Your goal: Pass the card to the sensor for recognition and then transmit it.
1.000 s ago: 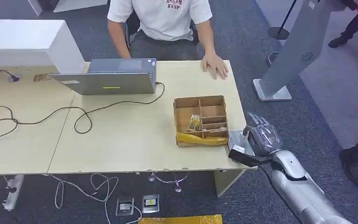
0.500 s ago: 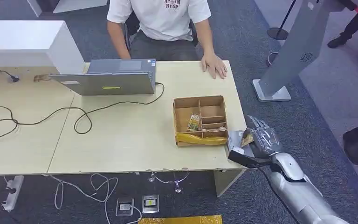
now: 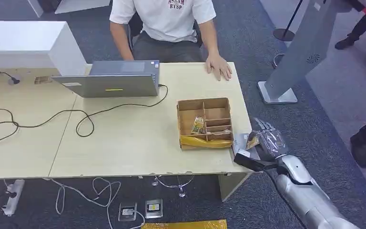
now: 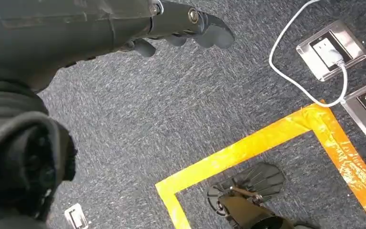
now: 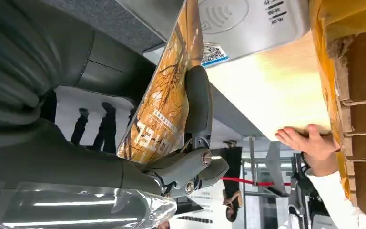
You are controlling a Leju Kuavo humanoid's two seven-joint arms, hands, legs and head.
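I see my right hand at the table's near right corner, its fingers closed on the orange card. The card stands on edge just above the grey sensor, beside the cardboard box. My left hand hangs over the carpet, fingers open, holding nothing.

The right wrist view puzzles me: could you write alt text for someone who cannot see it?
The robot's grey right hand holds an orange-brown printed card just in front of a flat grey card sensor lying on the pale wooden table. Beside the sensor stands a brown cardboard divider box, and beyond it a person's hand rests on the table.
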